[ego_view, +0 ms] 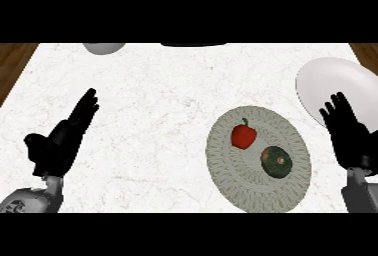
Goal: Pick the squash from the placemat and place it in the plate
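A dark green squash lies on the round grey woven placemat, at its right side. Next to it, toward the upper left, sits a red bell pepper. The white plate is at the far right of the counter, beyond the placemat. My right hand is open with fingers straight, to the right of the squash and overlapping the plate's lower edge. My left hand is open at the left side of the counter, fingers pointing up, holding nothing.
A grey bowl shows partly at the counter's far edge, upper left. A dark object sits at the far edge in the middle. Wooden floor shows past the counter's left and right corners.
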